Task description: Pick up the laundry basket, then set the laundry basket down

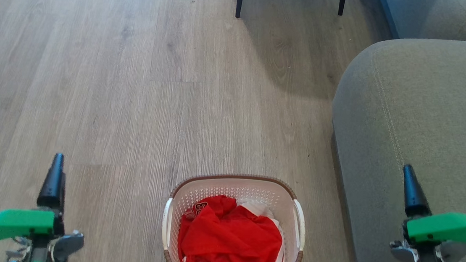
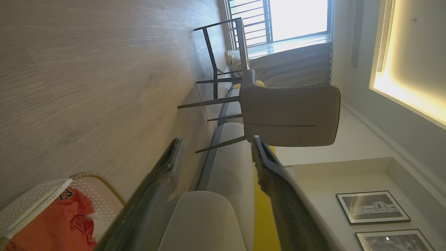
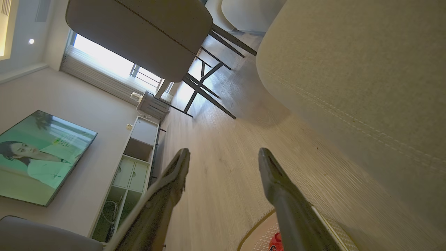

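Wood-look flooring [image 1: 136,76] is stretching pale and grey-brown across most of the head view. A grey-green fabric sofa [image 1: 420,113] is taking up the 3 o'clock side of that view, its rounded arm bulging toward the centre and its stitched seam running down the side. A grey padded chair [image 2: 289,115] on thin dark legs is standing beyond the sofa in the left wrist view; in the head view two of its legs are showing at 12 o'clock.

The laundry basket [image 1: 237,181] is sitting on the floor at 6 o'clock in the head view, close beside the sofa's base, with its brown rim facing up and its white handles [image 1: 299,227] lying at its 3 and 9 o'clock sides. Red clothing [image 1: 228,236] with some white trim is lying crumpled inside it.

The left gripper [image 2: 217,141] is hovering at about 9 o'clock from the basket, well apart from it, its fingers spread wide and holding nothing. The right gripper [image 3: 224,151] is hanging at about 3 o'clock from the basket, over the sofa's arm, its fingers likewise parted wide and gripping nothing.
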Available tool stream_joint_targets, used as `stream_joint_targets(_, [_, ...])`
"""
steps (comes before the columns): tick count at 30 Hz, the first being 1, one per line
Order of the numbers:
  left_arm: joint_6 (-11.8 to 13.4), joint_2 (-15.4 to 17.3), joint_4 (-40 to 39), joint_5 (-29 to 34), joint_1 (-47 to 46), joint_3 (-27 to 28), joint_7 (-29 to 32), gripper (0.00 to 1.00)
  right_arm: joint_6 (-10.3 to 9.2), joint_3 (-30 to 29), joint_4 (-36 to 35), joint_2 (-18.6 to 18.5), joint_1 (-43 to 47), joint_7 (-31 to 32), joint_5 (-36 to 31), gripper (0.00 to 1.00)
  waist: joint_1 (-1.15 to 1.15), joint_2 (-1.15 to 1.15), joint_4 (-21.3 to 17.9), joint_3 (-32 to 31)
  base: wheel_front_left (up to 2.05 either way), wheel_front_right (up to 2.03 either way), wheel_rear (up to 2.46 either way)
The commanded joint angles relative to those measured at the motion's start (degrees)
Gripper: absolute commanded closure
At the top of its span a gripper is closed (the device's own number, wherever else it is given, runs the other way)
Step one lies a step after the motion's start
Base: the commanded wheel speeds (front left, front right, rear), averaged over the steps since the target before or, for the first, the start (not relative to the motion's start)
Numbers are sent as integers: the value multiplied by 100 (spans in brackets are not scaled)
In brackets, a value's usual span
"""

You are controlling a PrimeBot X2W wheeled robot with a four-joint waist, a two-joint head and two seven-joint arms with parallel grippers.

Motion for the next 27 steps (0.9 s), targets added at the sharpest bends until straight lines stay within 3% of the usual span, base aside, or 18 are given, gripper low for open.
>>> stream_joint_targets(1, [-16, 46, -297, 208, -389, 185, -54, 0, 15, 53, -317, -47, -391, -82, -255, 0, 0, 0, 6, 2, 0, 0, 0])
stream_joint_targets(5, [-8, 47, -494, 676, -441, 337, -122, 0, 17, 127, -465, -49, -433, -149, -675, 0, 0, 0, 18, 6, 0, 0, 0])
stream_joint_targets(9, [190, 48, -862, 1414, -502, 285, -191, 0, 18, 237, -594, -86, -480, -216, -1143, 0, 0, 0, 30, 17, 0, 0, 0])
stream_joint_targets(15, [891, 50, -1424, 2419, -485, -319, -293, 0, 20, 415, -833, -155, -538, -317, -1814, 0, 0, 0, 67, 34, 0, 0, 0])
stream_joint_targets(18, [1064, 51, -1564, 2675, -485, -491, -327, 0, 21, 462, -919, -153, -558, -351, -2032, 0, 0, 0, 73, 38, 0, 0, 0])
stream_joint_targets(27, [1530, 119, -1750, 4195, -555, -1473, -480, 0, 24, 818, -1138, -261, -602, -502, -3044, 0, 0, 0, 78, 41, 0, 0, 0])
